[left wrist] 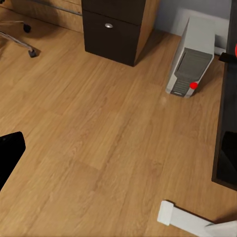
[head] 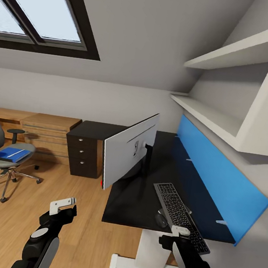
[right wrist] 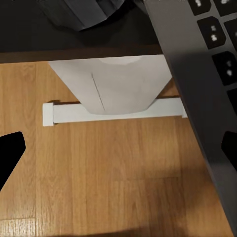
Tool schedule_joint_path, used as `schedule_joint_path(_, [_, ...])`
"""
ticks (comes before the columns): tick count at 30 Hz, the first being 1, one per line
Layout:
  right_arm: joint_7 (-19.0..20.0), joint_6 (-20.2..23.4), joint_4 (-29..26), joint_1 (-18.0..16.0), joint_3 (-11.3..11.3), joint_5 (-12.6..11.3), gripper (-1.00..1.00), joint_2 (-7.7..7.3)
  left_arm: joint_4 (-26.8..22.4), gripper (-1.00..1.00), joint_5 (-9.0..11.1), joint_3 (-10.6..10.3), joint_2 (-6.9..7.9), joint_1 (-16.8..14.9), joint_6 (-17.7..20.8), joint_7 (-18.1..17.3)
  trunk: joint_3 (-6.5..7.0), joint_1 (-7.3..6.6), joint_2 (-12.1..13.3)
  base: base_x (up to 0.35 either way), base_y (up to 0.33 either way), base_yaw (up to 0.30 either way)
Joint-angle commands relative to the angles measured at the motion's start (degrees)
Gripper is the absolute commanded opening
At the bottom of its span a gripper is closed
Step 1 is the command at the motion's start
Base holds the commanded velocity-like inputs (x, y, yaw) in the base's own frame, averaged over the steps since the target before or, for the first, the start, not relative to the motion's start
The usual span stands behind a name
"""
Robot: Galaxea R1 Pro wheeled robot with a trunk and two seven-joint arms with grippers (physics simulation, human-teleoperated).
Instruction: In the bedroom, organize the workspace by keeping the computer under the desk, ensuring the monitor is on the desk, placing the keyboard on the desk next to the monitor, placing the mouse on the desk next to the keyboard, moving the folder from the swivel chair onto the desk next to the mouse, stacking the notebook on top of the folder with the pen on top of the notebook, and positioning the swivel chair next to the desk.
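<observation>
right gripper (head: 179,233) at the keyboard's (head: 181,216) near end on the surface (head: 142,202)
the keyboard is slim, stiff and light, overhanging the edge beside the mouse (head: 161,220); take it by the rim. right gripper looks open around it, though contact is unclear; left gripper (head: 62,207) open, empty.

Looks like a home office tucked into an attic room: sloped wall with a black-framed skylight (head: 40,9), plank floor (head: 20,229), white shelves (head: 221,116) built into the corner. There's a black work surface (head: 142,202) with a blue back panel (head: 217,174), carrying a monitor (head: 127,150) and keyboard (head: 180,216). Add the swivel chair (head: 4,155), the tower PC (left wrist: 191,59) on the floor and low wooden cabinets (head: 46,128), and it reads as someone's bedroom study.
</observation>
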Motion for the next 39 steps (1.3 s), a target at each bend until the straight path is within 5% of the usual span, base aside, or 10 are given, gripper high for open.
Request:
schedule_joint_path(1, [-0.1,0.3,-0.1,0.0,-0.2,-0.1,1.00,0.06,-0.1,1.00,0.6,0.0,-0.02,0.0,0.2,0.4,-0.09,0.01,-0.1,0.000,-0.002,0.000])
schedule_joint_path(29, [-0.1,0.3,-0.1,0.0,0.0,-0.2,1.00,0.37,-0.1,1.00,0.6,0.0,-0.02,0.0,0.2,0.4,-0.09,0.01,-0.1,0.000,-0.007,0.000])
schedule_joint_path(39, [0.7,0.0,-0.2,0.0,0.2,-0.2,1.00,2.45,-0.1,1.00,0.6,0.0,-0.02,0.0,0.2,0.4,-0.09,0.01,-0.1,0.000,0.000,0.000])
